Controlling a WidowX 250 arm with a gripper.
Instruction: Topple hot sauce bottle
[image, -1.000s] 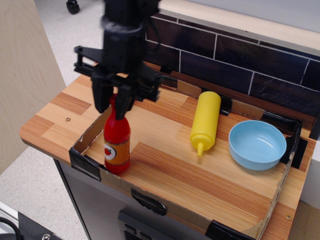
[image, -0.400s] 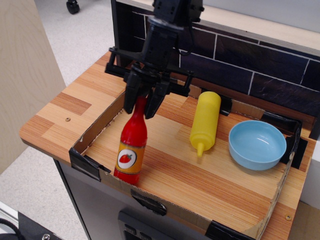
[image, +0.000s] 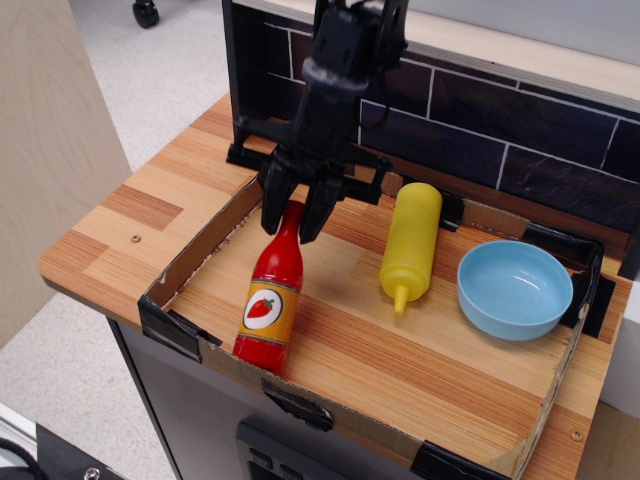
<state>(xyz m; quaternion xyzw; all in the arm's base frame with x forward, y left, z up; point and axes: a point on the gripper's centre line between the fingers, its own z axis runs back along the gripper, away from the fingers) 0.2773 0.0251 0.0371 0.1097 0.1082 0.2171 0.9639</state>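
tool (image: 291, 216): fingers straddle the bottle's cap and neck, gripping it
hot sauce bottle (image: 272, 297): tilted, base near the front-left of the bench (image: 400, 350)
yellow squeeze bottle (image: 411, 243): lying to its right

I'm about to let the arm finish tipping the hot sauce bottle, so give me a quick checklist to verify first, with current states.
1. gripper around the neck of the hot sauce bottle: ok, fingers straddle it.
2. Firm clamp on the neck: cannot tell.
3. Bottle tipping: ok, its top leans to the right and back; it is not yet lying down.
4. Fall path to the right: bare wood next to it; ok, probably.
5. yellow squeeze bottle already lying, apart from the red one: ok.
6. blue bowl far right, out of the way: ok.
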